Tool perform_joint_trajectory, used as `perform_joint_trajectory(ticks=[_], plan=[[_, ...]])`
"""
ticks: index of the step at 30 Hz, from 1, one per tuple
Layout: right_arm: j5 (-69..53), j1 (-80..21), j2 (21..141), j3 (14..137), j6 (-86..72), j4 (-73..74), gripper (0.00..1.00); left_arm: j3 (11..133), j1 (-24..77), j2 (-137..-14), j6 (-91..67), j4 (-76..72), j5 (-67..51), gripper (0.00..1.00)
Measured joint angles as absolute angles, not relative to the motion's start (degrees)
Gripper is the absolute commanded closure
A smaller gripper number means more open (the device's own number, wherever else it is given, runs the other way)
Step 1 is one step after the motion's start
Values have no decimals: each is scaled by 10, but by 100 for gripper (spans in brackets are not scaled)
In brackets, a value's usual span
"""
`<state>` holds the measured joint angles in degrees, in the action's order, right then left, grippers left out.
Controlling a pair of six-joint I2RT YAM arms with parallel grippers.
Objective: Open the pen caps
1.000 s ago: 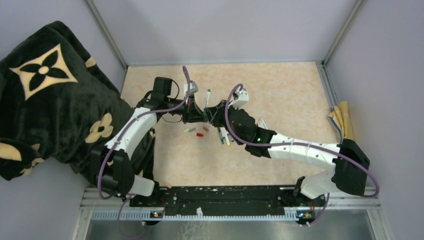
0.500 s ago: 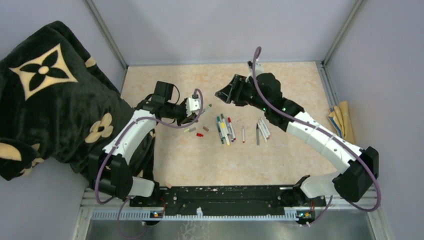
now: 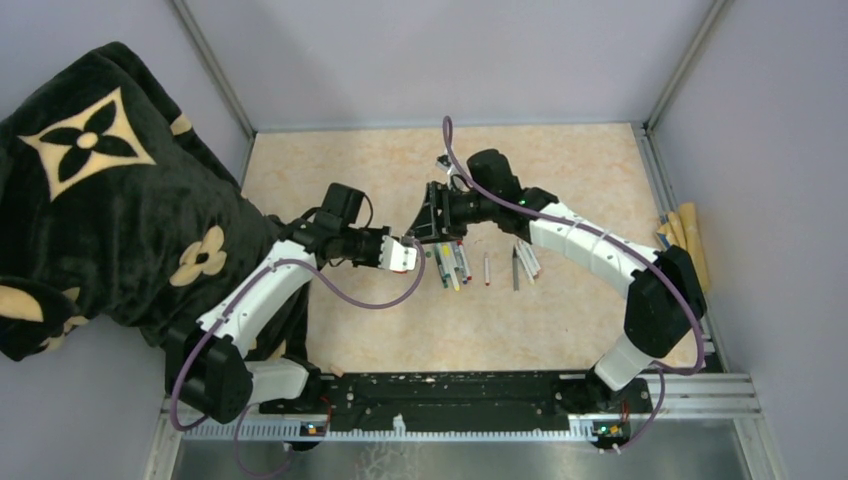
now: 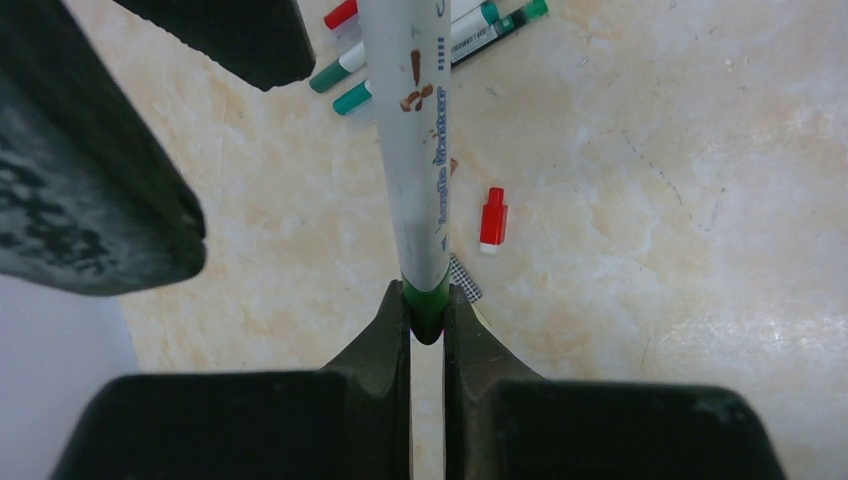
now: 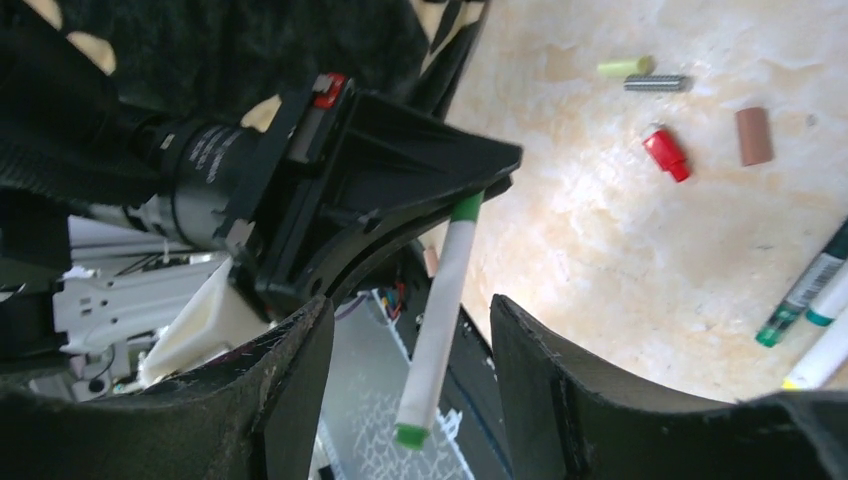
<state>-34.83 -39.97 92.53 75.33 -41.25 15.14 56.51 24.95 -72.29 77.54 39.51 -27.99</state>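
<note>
Left gripper (image 4: pixel 427 303) is pinched tight on one green end of a white marker pen (image 4: pixel 415 150), holding it up off the desk (image 3: pixel 570 180) near the middle. Right gripper (image 5: pixel 410 308) faces it from the other side with its fingers spread apart, one on each side of the white barrel and not closed on it. The pen's other green end sits back between those fingers.

A dark blanket with cream flower shapes (image 3: pixel 100 190) is heaped past the desk's left edge. On the desk just below the two grippers lies a tight row of pens (image 3: pixel 452 265), with a few more pens (image 3: pixel 520 262) a little to the right.

Loose caps lie near the left gripper. A red cap (image 5: pixel 666 155) and a brown cap (image 5: pixel 753 136) lie near each other. A grey ribbed cap (image 5: pixel 655 83) and a yellow-green cap (image 5: pixel 622 67) lie just beside one another.
</note>
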Motion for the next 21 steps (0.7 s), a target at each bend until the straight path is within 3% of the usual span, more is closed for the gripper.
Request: perform_joint_trajectory(ticks=[7, 21], plan=[[-398, -400, 925, 739, -423, 137, 57, 564, 250, -723, 796, 394, -258, 100], [-408, -411, 961, 728, -422, 138, 62, 564, 258, -723, 807, 395, -245, 100]])
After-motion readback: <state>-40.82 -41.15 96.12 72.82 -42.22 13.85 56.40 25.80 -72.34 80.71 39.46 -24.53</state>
